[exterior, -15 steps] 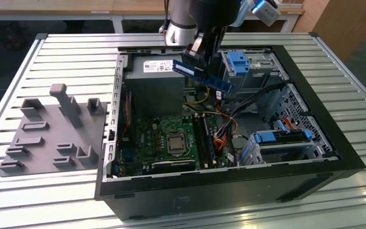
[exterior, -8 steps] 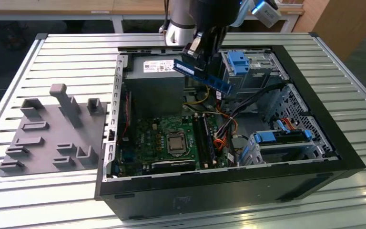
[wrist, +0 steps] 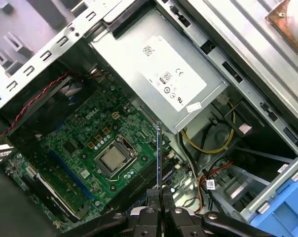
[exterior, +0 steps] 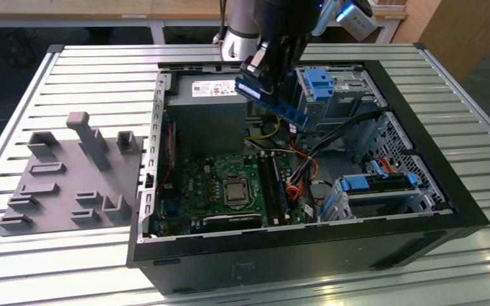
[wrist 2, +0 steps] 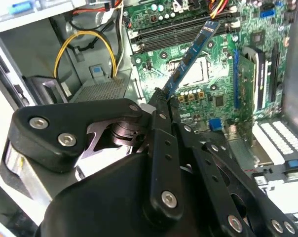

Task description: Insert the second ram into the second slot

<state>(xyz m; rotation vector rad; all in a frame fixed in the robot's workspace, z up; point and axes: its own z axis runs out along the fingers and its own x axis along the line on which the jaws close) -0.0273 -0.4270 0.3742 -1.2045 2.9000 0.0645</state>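
- The gripper [exterior: 256, 75] was closed on the second ram [exterior: 275, 103], pinching one end of the thin blue stick. In the first wrist view the stick showed edge-on between the fingertips.
- The stick hung slanted in the air over the far part of the open computer case [exterior: 449, 210], beside the power supply [exterior: 207, 108] and touching nothing else.
- The memory slots [exterior: 272, 185] lay nearer, on the motherboard [exterior: 215, 191], at the exterior view's right of the processor socket [exterior: 232, 190]. The stick was well above them.
- Judged from this, the work was at the carry-and-align stage. The stick was not yet seated, and its slant did not match the line of the slots.
- The power supply carried a white label [wrist: 173, 81] with printed text and marks. A grey fixture plate [exterior: 58, 191] sat on the slatted table [exterior: 23, 268] at the exterior view's left.
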